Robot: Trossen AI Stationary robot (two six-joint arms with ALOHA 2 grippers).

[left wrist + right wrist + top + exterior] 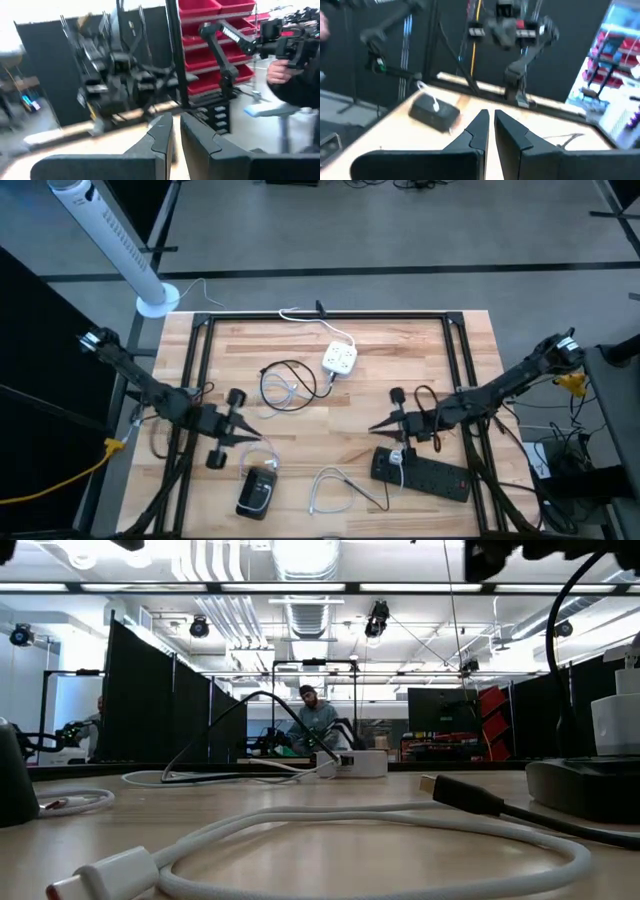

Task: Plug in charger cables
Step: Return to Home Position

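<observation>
A black and a white charger cable lie loosely coiled together at the table's middle. Another white cable lies near the near edge; in the low view its plug is in the foreground, with a black plug behind it. One more white cable curls by a black device. My left gripper hovers shut high above the table, on the far side of that device, holding nothing. My right gripper hovers shut over the far left end of the black power strip, also holding nothing.
A square white socket cube sits far of centre, its thicker cord running to the far edge. A white adapter stands in the power strip. A black frame borders the table. A white post stands beyond the far left corner. People show beyond the table.
</observation>
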